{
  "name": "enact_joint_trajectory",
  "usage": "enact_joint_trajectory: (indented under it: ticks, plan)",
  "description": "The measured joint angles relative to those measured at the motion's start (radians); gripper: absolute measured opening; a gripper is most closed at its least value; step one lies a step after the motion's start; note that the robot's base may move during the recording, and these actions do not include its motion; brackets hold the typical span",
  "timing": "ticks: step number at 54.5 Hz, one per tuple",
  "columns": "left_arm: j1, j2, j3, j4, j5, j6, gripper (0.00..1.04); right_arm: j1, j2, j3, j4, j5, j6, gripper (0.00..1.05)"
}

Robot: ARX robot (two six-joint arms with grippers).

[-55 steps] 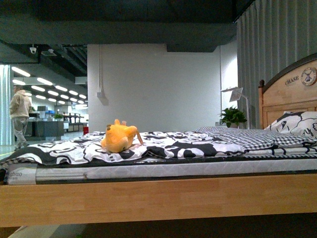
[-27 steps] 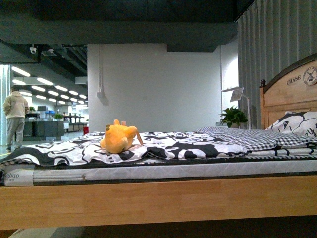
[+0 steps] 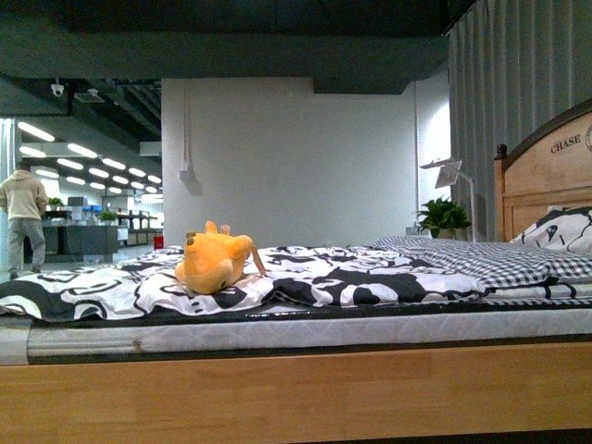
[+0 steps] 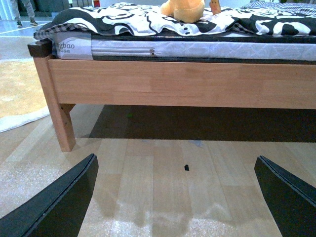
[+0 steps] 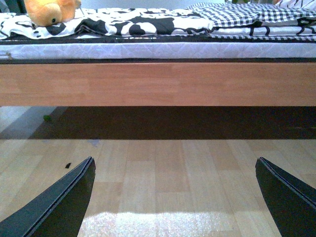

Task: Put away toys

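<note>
The orange-yellow plush toy [image 3: 213, 262] lies on the black-and-white bedspread [image 3: 370, 273] of a wooden bed, left of the middle. It also shows in the left wrist view [image 4: 183, 9] and in the right wrist view [image 5: 48, 12], near the picture edge. My left gripper [image 4: 175, 197] is open and empty, low over the wooden floor in front of the bed. My right gripper [image 5: 175, 197] is open and empty, also low over the floor. Neither gripper shows in the front view.
The bed's wooden side rail [image 3: 296, 393] and white mattress edge [image 3: 324, 331] stand between me and the toy. A bed leg [image 4: 61, 123] is at the foot corner. Headboard [image 3: 550, 185], pillow [image 3: 564, 231], lamp and plant [image 3: 442, 215] are at right. A person [image 3: 22, 217] stands far left.
The front view has shifted: the bed, toy and headboard slide a little, and the bed looks closer. The person in the background has walked further left.
</note>
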State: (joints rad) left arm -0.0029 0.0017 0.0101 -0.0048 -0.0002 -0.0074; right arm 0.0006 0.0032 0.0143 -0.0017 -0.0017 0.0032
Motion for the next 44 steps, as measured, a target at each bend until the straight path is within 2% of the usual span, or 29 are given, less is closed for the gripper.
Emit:
enact_joint_trajectory:
  ticks: [44]
  plan:
    - [0.0, 0.0, 0.0, 0.0, 0.0, 0.0, 0.98, 0.0, 0.0, 0.0, 0.0, 0.0, 0.0, 0.98]
